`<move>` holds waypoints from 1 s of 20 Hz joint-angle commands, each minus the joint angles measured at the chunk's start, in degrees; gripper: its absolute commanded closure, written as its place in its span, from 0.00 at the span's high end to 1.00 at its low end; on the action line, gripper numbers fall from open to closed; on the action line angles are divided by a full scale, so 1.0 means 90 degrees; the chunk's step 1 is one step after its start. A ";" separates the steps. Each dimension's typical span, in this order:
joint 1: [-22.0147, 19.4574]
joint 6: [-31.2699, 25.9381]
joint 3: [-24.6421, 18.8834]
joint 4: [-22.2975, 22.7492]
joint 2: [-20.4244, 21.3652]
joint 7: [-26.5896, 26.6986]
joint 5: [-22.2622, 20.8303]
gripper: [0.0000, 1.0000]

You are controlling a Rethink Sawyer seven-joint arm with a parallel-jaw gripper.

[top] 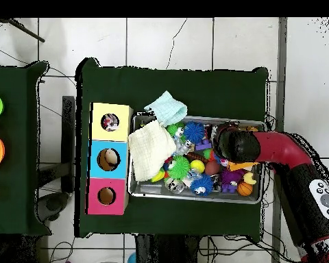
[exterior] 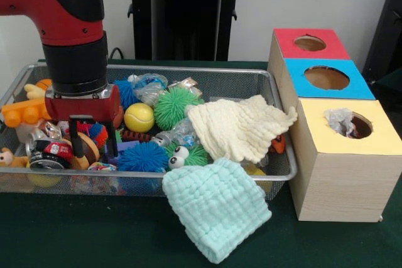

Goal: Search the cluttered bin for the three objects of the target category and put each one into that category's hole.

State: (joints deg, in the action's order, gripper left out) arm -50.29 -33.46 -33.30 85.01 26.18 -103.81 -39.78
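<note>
A silver wire bin [exterior: 251, 83] sits on the green table [exterior: 94, 236], packed with toys. At its left end the pincer [exterior: 93, 145] reaches down among them, fingers spread and gripping nothing. Rightward lie spiky rubber balls, then a cream cloth [exterior: 239, 127] and a mint cloth [exterior: 217, 208] draped over the near rim: light and limp, probably best pinched at a raised fold. Three boxes [exterior: 342, 161] stand just beside the bin's right end.

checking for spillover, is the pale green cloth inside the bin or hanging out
Hanging out: the pale green waffle-textured cloth drapes over the silver wire mesh bin's front rim onto the dark green table cover.
</note>
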 commanded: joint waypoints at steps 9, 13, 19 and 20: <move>0.0071 0.0413 -0.0030 -0.0209 -0.0516 0.0940 -0.0762 1.00; 0.0129 0.0433 -0.0007 -0.0276 -0.0557 0.0848 -0.0827 1.00; 0.0218 0.0549 0.0032 -0.0419 -0.0721 0.0698 -0.0948 1.00; 0.0223 0.0571 0.0042 -0.0426 -0.0739 0.0684 -0.0972 1.00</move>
State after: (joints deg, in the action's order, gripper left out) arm -49.38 -31.38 -33.31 84.22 22.55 -103.81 -45.25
